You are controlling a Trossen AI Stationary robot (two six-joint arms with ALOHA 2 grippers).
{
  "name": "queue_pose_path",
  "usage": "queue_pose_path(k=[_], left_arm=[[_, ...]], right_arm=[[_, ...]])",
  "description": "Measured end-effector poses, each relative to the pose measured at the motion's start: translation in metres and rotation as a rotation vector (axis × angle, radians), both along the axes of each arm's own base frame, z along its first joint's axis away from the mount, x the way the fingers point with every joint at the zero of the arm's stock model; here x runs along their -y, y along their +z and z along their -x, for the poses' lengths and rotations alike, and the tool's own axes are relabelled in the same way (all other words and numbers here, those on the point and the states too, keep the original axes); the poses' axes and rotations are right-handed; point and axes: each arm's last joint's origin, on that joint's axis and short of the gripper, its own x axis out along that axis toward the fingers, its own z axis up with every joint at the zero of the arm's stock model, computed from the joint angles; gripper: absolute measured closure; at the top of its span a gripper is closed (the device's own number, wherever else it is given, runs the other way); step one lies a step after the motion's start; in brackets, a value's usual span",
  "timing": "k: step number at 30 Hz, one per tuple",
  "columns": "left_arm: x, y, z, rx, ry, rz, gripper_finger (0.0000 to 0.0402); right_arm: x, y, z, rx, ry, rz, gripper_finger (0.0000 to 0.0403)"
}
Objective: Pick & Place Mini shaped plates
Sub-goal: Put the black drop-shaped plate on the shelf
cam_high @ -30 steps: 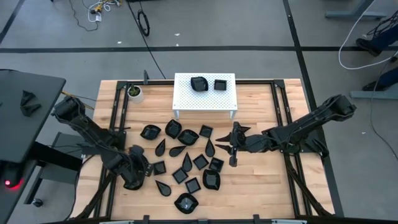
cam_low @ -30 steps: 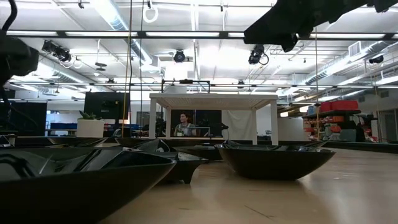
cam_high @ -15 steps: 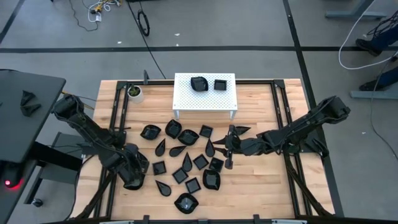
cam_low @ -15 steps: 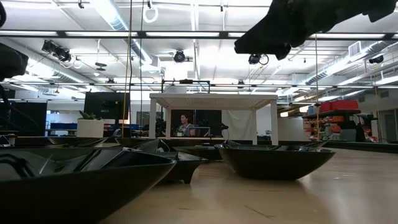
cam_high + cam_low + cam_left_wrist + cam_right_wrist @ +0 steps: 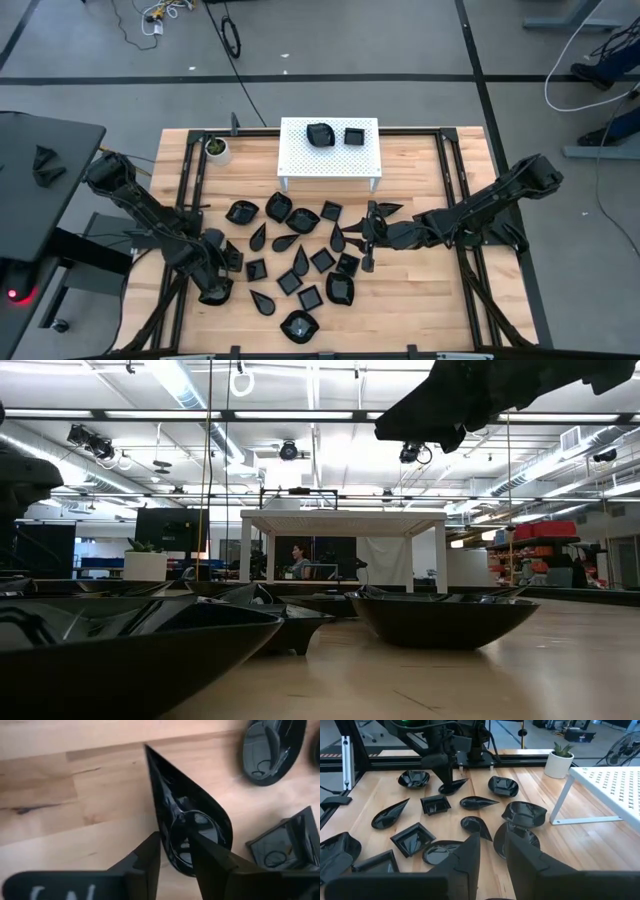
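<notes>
Two sets of jaws are mine, and both are at the scatter of mini shaped plates point(image 5: 300, 255) in the middle of the table point(image 5: 420, 300).

My left jaws are low at the 9 o'clock edge of that scatter. They straddle the rounded end of a teardrop plate point(image 5: 195, 820) that lies on the wood, with one finger point(image 5: 147, 857) outside its rim and the other point(image 5: 207, 855) over its bowl. I cannot tell whether they are clamped on it or only set around it. A square plate point(image 5: 280, 845) and a rounded plate point(image 5: 272, 750) lie near, apart from it.

My right jaws hang in the air over the 3 o'clock edge of the scatter, parted and most likely holding something.

At 12 o'clock stands a white perforated stand point(image 5: 330, 160) with a lobed plate point(image 5: 320, 134) and a square one point(image 5: 354, 135) on top. A small white cup with a plant point(image 5: 216, 149) sits at 10 o'clock.
</notes>
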Motion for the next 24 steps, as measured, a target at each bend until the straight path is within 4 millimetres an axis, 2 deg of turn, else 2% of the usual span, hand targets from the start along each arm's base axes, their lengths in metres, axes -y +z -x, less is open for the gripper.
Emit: queue_pose_path(k=[9, 13, 18, 24], left_arm=[[-0.001, 0.001, -0.001, 0.016, -0.063, -0.052, 0.0386], [0.002, 0.008, -0.003, -0.003, -0.108, -0.069, 0.0394], [0.009, 0.036, -0.007, -0.077, -0.159, -0.098, 0.0398], [0.015, 0.085, -0.021, -0.078, -0.187, -0.118, 0.0398]], right_arm=[[0.0, 0.0, 0.0, 0.0, -0.002, -0.003, 0.0309], [0.0, 0.0, 0.0, -0.004, -0.001, -0.001, 0.0309], [0.0, -0.001, 0.002, -0.022, -0.009, -0.014, 0.0309], [-0.002, 0.007, 0.018, -0.068, -0.034, -0.005, 0.0309]])
